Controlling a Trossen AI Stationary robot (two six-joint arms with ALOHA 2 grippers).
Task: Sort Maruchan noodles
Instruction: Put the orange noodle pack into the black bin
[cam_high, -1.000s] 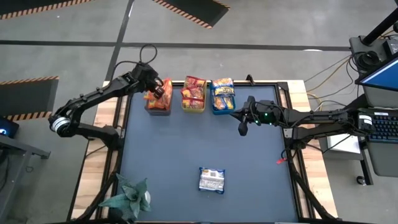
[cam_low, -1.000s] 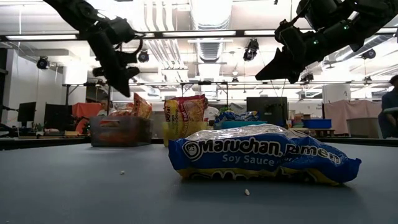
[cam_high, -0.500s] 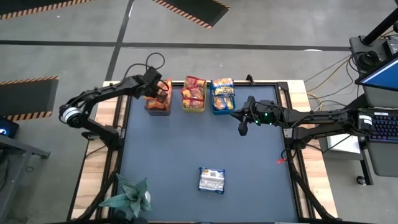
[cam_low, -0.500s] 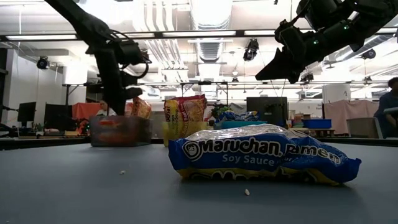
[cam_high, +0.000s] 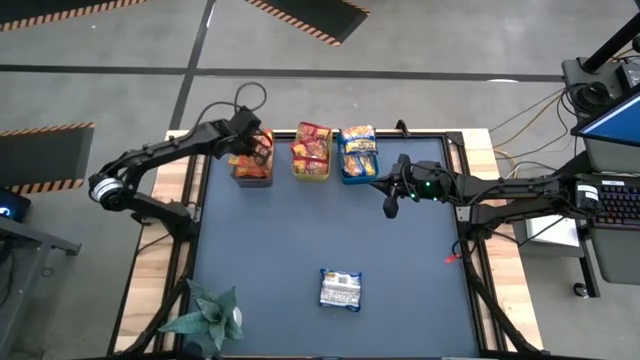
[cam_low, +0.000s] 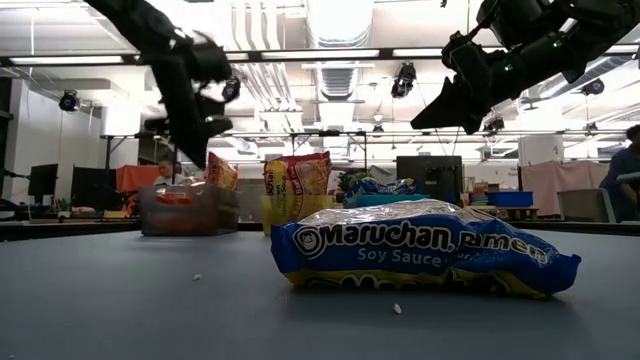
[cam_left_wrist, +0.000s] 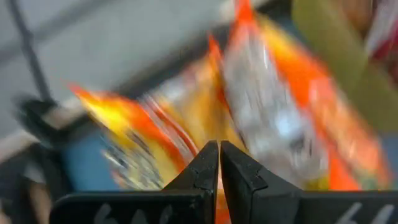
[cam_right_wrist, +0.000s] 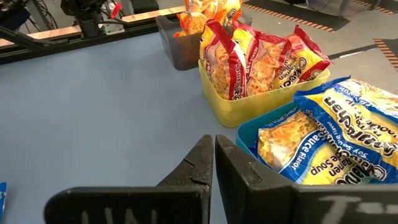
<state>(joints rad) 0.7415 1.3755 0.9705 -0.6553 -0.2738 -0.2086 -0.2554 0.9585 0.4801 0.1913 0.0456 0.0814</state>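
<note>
Orange packets (cam_high: 252, 150) stand in the grey bin (cam_high: 253, 176), red ones (cam_high: 312, 147) in the yellow bin (cam_high: 311, 174), and blue-and-yellow ones (cam_high: 358, 145) in the blue bin (cam_high: 358, 176). All three bins sit at the table's far edge. One blue soy-sauce packet (cam_low: 420, 250), pale from above (cam_high: 340, 290), lies flat near the table's near edge. My left gripper (cam_low: 196, 155) hangs shut just above the grey bin, pointing down at blurred orange packets (cam_left_wrist: 273, 124). Whether it touches them, I cannot tell. My right gripper (cam_right_wrist: 214, 158) hovers shut above the table (cam_high: 300, 230), near the blue bin.
A green leafy plant (cam_high: 207, 318) sits at the table's near left corner. Small crumbs (cam_low: 397, 309) lie on the mat in front of the lone packet. Bare mat spans the table's middle between the bins and that packet. A person (cam_low: 628, 185) shows in the room beyond.
My left gripper dipped down toward the grey bin's orange packets, then rose again above the bin. My right arm and the lone packet kept still.
</note>
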